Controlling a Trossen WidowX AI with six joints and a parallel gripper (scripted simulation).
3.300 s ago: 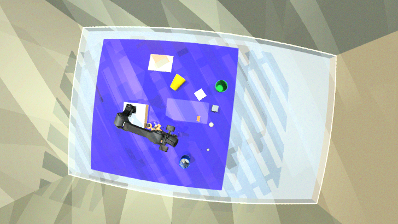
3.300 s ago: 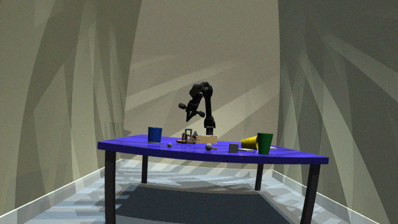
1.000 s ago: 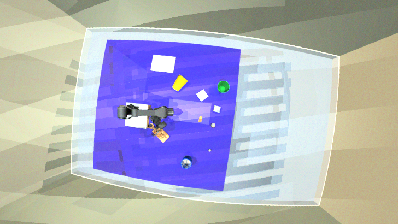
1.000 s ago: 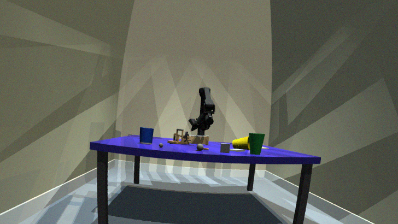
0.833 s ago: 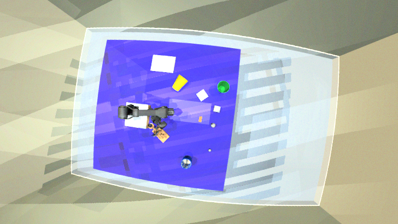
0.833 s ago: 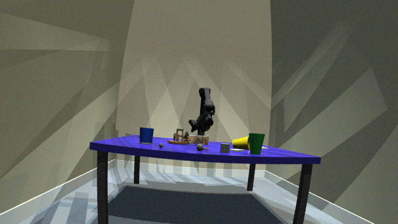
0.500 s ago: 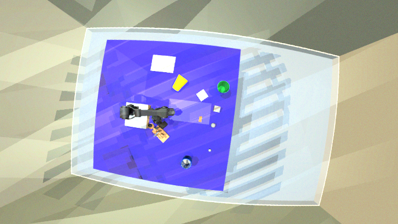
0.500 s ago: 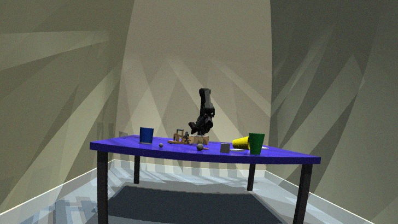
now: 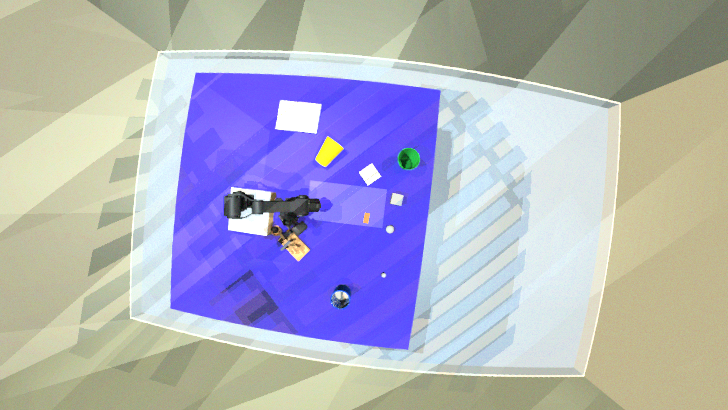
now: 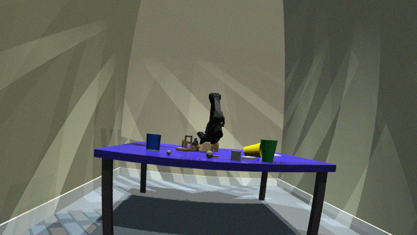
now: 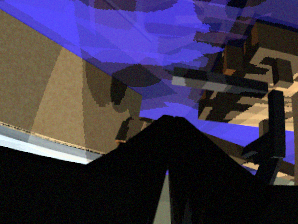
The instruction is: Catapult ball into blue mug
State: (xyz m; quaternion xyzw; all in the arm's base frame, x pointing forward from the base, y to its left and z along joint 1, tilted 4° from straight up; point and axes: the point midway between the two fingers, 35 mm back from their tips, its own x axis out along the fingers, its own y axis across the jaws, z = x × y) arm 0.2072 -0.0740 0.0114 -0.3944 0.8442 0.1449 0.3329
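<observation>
A wooden catapult (image 9: 298, 249) (image 10: 187, 149) (image 11: 272, 47) stands on a blue counter (image 9: 229, 101) (image 10: 215, 167) (image 11: 120, 30), just beside the robot's base block (image 9: 248, 224) (image 10: 208, 146) (image 11: 50, 85), with a closed end effector (image 9: 288, 220) (image 10: 212, 140) (image 11: 172, 125) close by.

Seen from above, the catapult's long axis runs diagonally: its cup end is near the block, and its broad, flat end points down and right, roughly toward the upright blue mug (image 9: 333, 304) (image 10: 153, 142), well apart from it. A dark, round shape shows at the cup end; whether it is the ball is unclear. The end effector's fingers meet at their tips, holding nothing visible. Farther out are a larger pale ball (image 9: 389, 229) (image 10: 209, 154), a smaller one (image 9: 383, 275) (image 10: 168, 152), an upright green cup (image 9: 409, 159) (image 10: 268, 151) and a yellow cup (image 9: 329, 151) (image 10: 252, 149) on its side.
</observation>
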